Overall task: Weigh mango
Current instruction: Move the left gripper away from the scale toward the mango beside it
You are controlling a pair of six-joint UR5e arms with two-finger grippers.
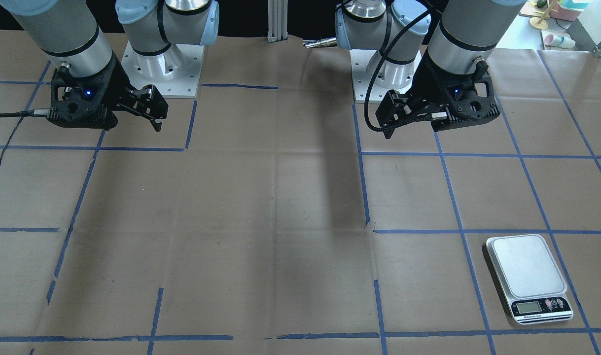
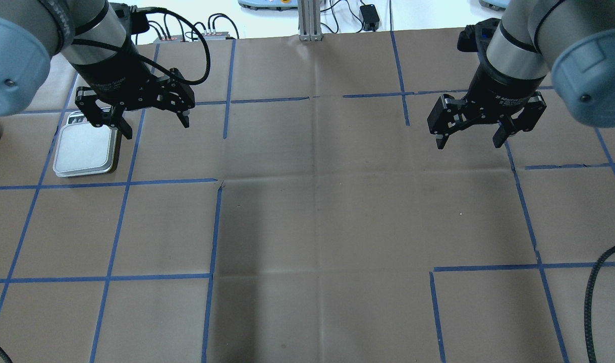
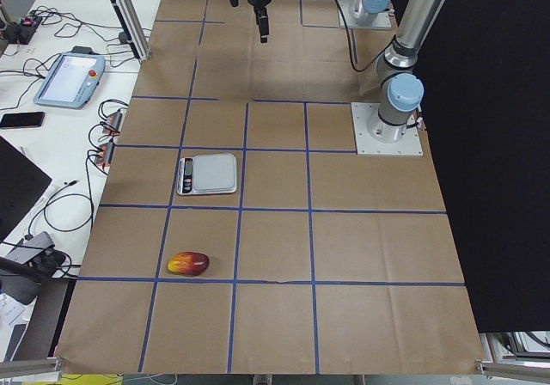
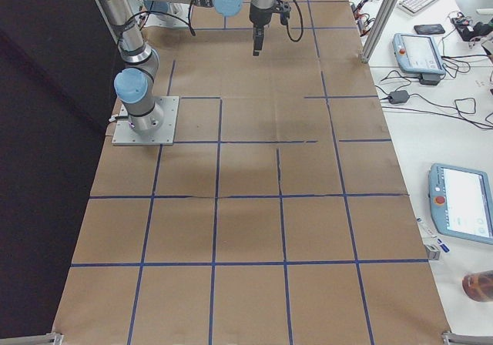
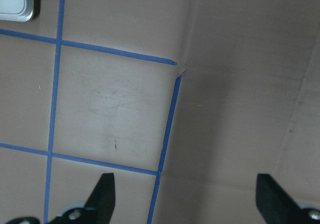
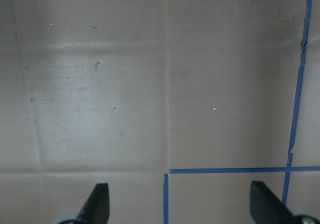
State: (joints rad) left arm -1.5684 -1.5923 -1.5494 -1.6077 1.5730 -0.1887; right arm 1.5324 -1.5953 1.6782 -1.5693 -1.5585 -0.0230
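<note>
While both my arms hang above the table (image 2: 312, 212), its brown paper cover lies flat, softly creased along old folds and ruled into squares by blue tape (image 2: 85, 278). Across from my bases runs a white bench (image 3: 60, 110) carrying a teach pendant (image 3: 71, 67); behind me stands a black backdrop (image 3: 490, 187). My left gripper (image 2: 156, 126) hovers with its jaws spread wide and empty, and my right gripper (image 2: 468, 142) is just as wide over the paper. On my left half lies the scale (image 3: 207, 174), a flat silver slab with rounded corners and a dark display strip. The mango (image 3: 188, 264), smooth and oval, dark red fading to yellow-orange, rests on the paper further towards my left end, apart from the scale, just beside a tape line and well apart from both grippers.
</note>
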